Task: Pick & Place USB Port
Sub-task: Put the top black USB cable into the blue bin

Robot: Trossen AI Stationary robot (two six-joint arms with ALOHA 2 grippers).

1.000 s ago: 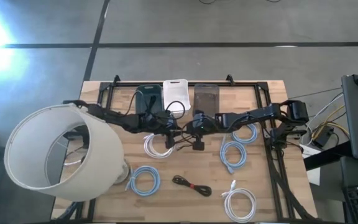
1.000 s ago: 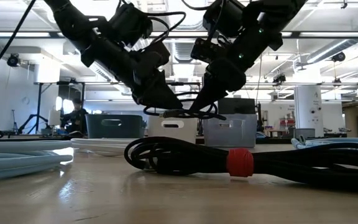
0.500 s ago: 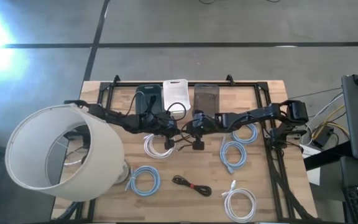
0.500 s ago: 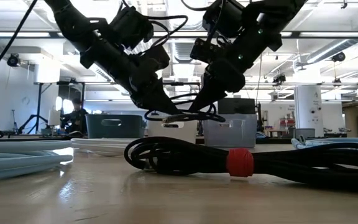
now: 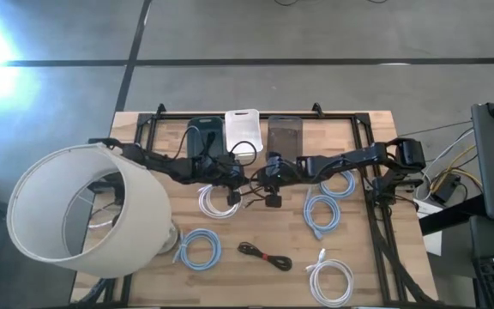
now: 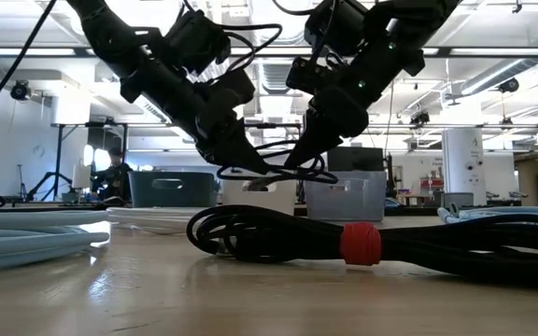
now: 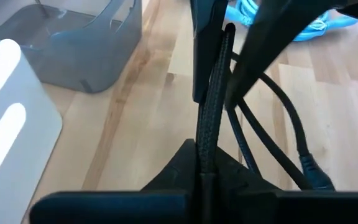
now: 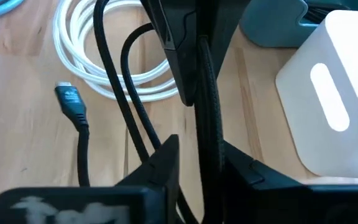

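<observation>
A black braided USB cable point(image 7: 213, 93) is stretched between my two grippers above the middle of the table, and it also shows in the right wrist view point(image 8: 207, 106). My left gripper point(image 5: 240, 178) and my right gripper point(image 5: 267, 177) face each other tip to tip, the left shut on it and the right opening. In the low view they meet above the table, left gripper point(image 6: 248, 174) and right gripper point(image 6: 292, 165). Loose loops of the cable hang beside them, and one plug end point(image 8: 67, 97) hangs near the white coil. My left gripper pinches the braided cable point(image 7: 205, 163) between its two fingers, which slant down from the table's left and lie along it. The cable is lifted clear of the table. My right gripper has the same cable point(image 8: 209, 146) loosely between its two fingers, which slant down from the table's right and lie along it. The stretch between the two grippers is straight, and slack loops point(image 8: 120, 93) hang beside it.
A dark teal bin point(image 5: 204, 134), a white bin point(image 5: 242, 127) and a grey bin point(image 5: 285, 132) stand at the far edge. A white coil point(image 5: 217, 202), blue coils point(image 5: 321, 213), and a black bundle with a red tie point(image 6: 361, 243) lie around. A large lampshade point(image 5: 80, 210) covers the near left.
My left gripper has moved a little down and toward my right gripper. The cable between them hangs slightly lower.
</observation>
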